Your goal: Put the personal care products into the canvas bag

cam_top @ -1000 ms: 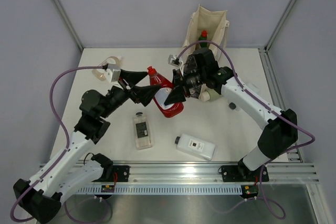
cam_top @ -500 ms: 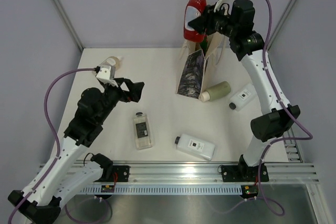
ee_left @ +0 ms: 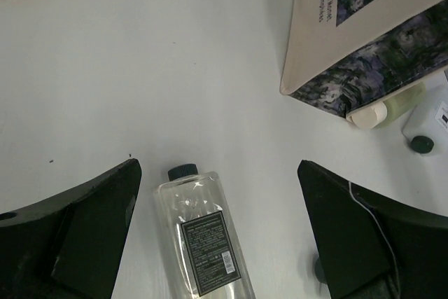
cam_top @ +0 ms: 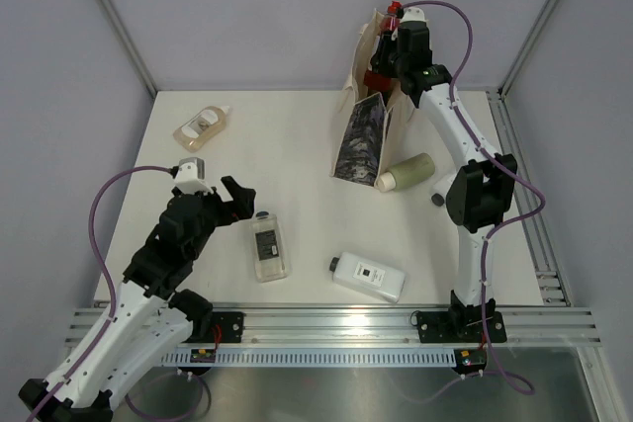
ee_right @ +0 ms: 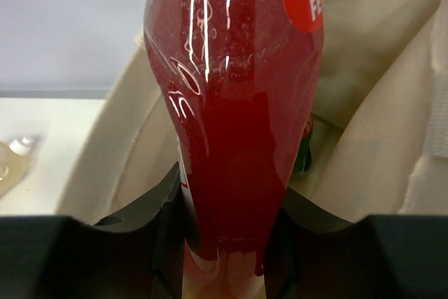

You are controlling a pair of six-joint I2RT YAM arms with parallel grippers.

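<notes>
Flat white bottle [cam_top: 368, 277]: laid flat on the worktop [cam_top: 297, 145], nearest the arm bases and between the two arms.
Clear rectangular bottle [cam_top: 267, 246]: laid flat a little further out and to the left, long axis running near to far, dark cap at the far end.
Left hand [cam_top: 240, 200]: fingers spread wide with nothing between them, held well above the clear bottle's cap end. In the wrist view the bottle is seen between the two fingers [ee_left: 91, 229], its long axis in line with the hand's reach.
Second flat white bottle [ee_left: 428, 125]: on the right, largely hidden behind the right arm in the overhead view.
Pale green cylinder [cam_top: 406, 172]: laid on its side at the foot of the bag; whether they touch cannot be told.
Peach translucent bottle [cam_top: 203, 126]: far left, well apart from the rest.
Canvas bag [cam_top: 368, 116]: stood upright at the far edge, mouth open upward, printed panel on the near side.
Dark green bottle [ee_right: 303, 155]: a sliver is seen low inside the bag.
Right hand [cam_top: 391, 58]: clamped on the red bottle [ee_right: 234, 103] at the bag's mouth.
Red bottle's lie: long axis roughly vertical, cap uppermost, body below the hand and apparently within the bag's rim.
Deciding relation: the bag's interior lies directly beneath the held bottle, so a release is judged sufficient. The clear bottle is far nearer the left arm.
</notes>
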